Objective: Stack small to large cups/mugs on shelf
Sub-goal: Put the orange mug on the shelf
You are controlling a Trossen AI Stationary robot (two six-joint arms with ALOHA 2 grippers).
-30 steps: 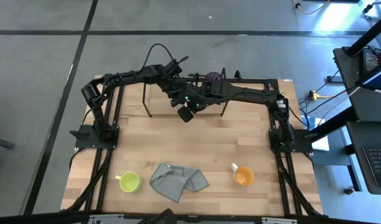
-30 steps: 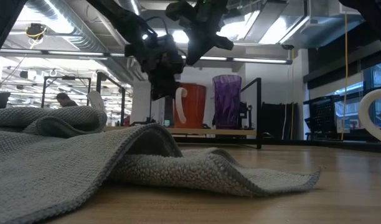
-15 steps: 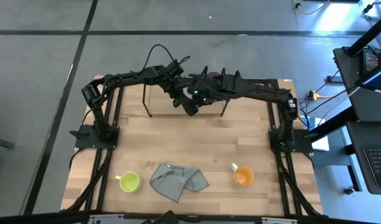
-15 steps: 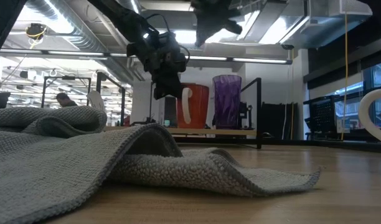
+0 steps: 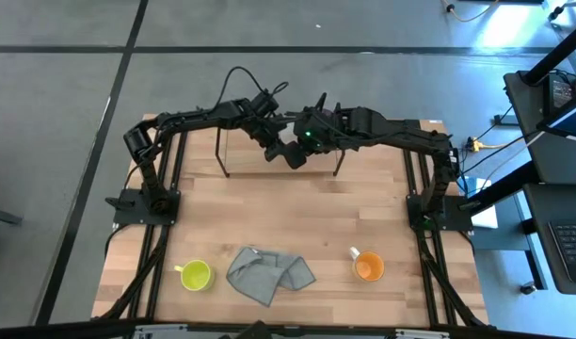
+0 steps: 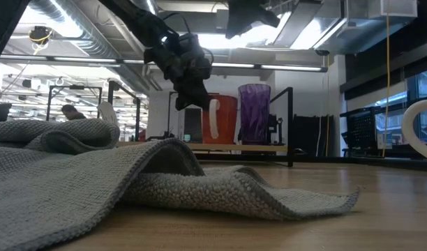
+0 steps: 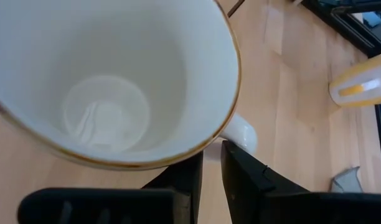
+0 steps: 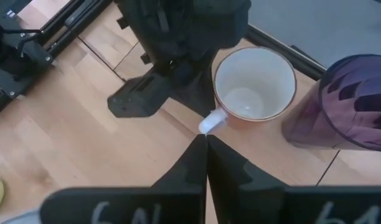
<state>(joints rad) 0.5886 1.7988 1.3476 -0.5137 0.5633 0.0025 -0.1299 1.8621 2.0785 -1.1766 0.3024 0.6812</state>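
Note:
A mug [image 6: 224, 118], red outside and white inside, stands upright on the shelf's wooden base [image 6: 262, 148]. Its white handle faces the near side. The purple tumbler [image 6: 254, 113] stands close beside it; both show from above in the right wrist view, mug [image 8: 254, 84] and tumbler [image 8: 349, 102]. My left gripper [image 7: 212, 165] is at the mug's handle with its fingers nearly together. My right gripper [image 8: 206, 146] is shut and empty, raised high above the shelf [image 5: 290, 158]. The yellow-green mug [image 5: 196, 275] and the orange mug [image 5: 368, 267] stand near the table's front edge. My left gripper has its fingertips [image 7: 231, 152] at the mug's white handle [image 7: 240, 134], slanting down from the table's left. The fingers themselves hide whether the handle is pinched between them or only touched. The mug stands upright with its bottom on the shelf's base.
A crumpled grey cloth [image 5: 269, 273] lies between the two front mugs and fills the low view's foreground [image 6: 130, 174]. The shelf's black wire legs [image 5: 222, 155] stand at the table's far side. Black frame rails [image 5: 424, 217] run along both table sides.
My right gripper has risen and drawn back toward the far right, away from the mug, staying shut. My left gripper has tipped a little at the handle. The red mug has shifted slightly along the shelf toward the purple tumbler.

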